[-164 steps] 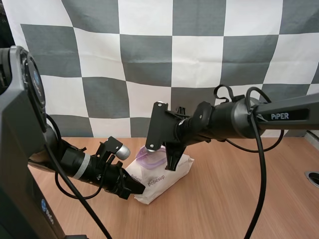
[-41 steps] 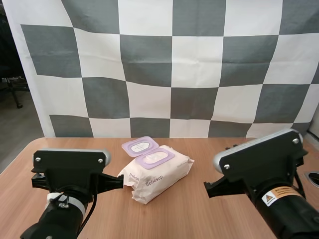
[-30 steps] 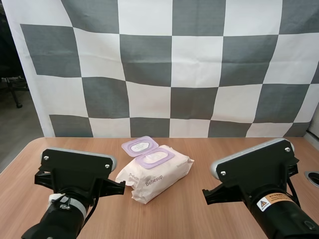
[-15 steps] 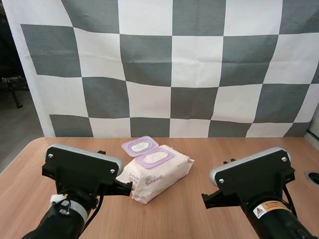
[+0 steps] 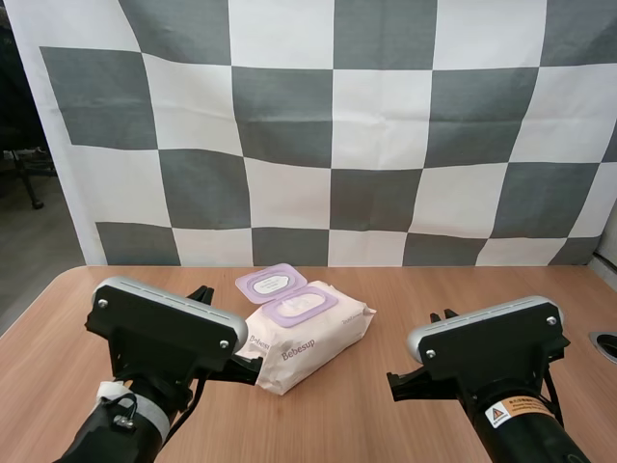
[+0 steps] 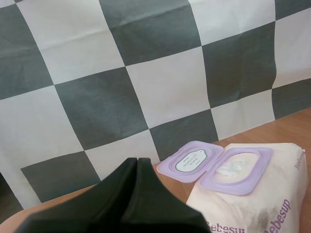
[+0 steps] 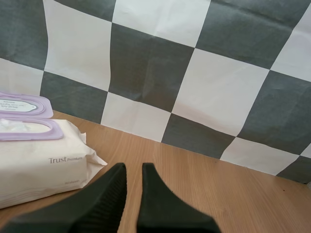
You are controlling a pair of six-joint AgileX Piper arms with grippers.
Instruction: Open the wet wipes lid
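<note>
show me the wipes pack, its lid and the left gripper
wipes pack point(image 5: 333, 333), high view, white side near the lettering
lid point(image 5: 269, 283), high view, middle of the flipped-back purple flap
left gripper point(image 6: 137, 161), left wrist view, where its shut fingertips meet

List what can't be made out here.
- High view: wet wipes pack, near-left corner behind the left arm.
- Left wrist view: pack's front, cut off by the frame edge and the left gripper.
- Right wrist view: open lid, cut off by the edge.
- Print on the lid label: too small to read.
</note>
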